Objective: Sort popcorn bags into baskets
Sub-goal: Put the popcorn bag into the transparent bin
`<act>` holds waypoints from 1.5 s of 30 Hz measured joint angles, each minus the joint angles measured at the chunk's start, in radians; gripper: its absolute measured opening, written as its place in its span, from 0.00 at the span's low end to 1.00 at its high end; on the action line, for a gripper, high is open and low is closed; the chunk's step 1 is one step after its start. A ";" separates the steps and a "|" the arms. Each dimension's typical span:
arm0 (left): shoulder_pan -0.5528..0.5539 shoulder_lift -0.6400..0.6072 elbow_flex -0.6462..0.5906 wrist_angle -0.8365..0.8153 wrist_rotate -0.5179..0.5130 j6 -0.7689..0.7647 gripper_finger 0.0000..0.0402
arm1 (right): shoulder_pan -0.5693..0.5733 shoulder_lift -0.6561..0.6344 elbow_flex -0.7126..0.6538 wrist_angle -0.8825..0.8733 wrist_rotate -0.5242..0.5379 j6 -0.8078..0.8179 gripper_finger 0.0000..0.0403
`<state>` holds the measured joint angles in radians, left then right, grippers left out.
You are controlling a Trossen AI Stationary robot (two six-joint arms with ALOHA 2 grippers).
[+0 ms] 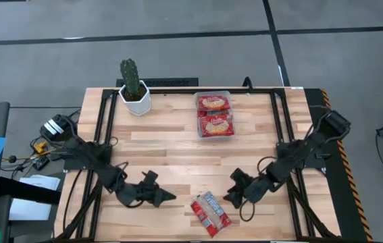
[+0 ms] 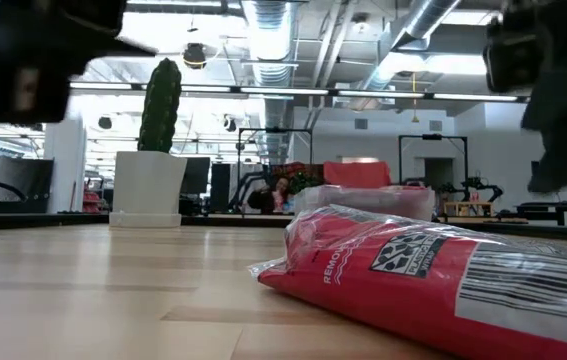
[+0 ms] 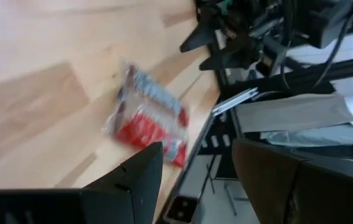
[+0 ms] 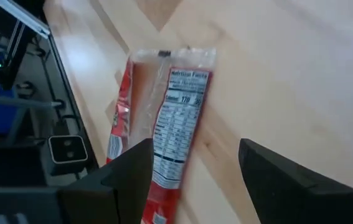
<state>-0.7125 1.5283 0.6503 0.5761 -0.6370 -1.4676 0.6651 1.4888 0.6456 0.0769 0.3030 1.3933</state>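
A red popcorn packet [image 1: 210, 213] with a white-grey label panel lies flat near the table's near edge; whether a second one lies under it I cannot tell. It also shows in the low view [image 2: 433, 275], the left wrist view [image 3: 148, 118] and the right wrist view [image 4: 167, 118]. The clear tray [image 1: 229, 94] at the far middle holds two red packets [image 1: 215, 115]. My left gripper [image 1: 169, 196] hovers open to the packet's left [image 3: 195, 174]. My right gripper [image 1: 232, 194] hovers open to its right [image 4: 195, 168]. Neither touches it.
A white pot with a green cactus [image 1: 134, 91] stands at the far left of the table [image 2: 148, 185]. Black frame rails [image 1: 103, 121] run along both table sides. Bare wood lies between the tray and the near packet.
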 joint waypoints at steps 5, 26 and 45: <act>-0.072 0.144 0.080 0.025 -0.031 -0.069 0.46 | 0.032 0.120 0.012 0.111 -0.001 0.076 0.64; -0.011 0.647 0.461 0.086 0.044 -0.090 0.46 | 0.026 0.315 0.147 0.146 -0.025 0.068 0.64; 0.097 0.643 0.464 -0.045 0.188 -0.142 0.46 | -0.079 0.327 0.196 0.131 -0.091 -0.040 0.64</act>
<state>-0.6157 2.1715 1.1141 0.5307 -0.4492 -1.6097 0.5858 1.8162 0.8418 0.2078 0.2119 1.3533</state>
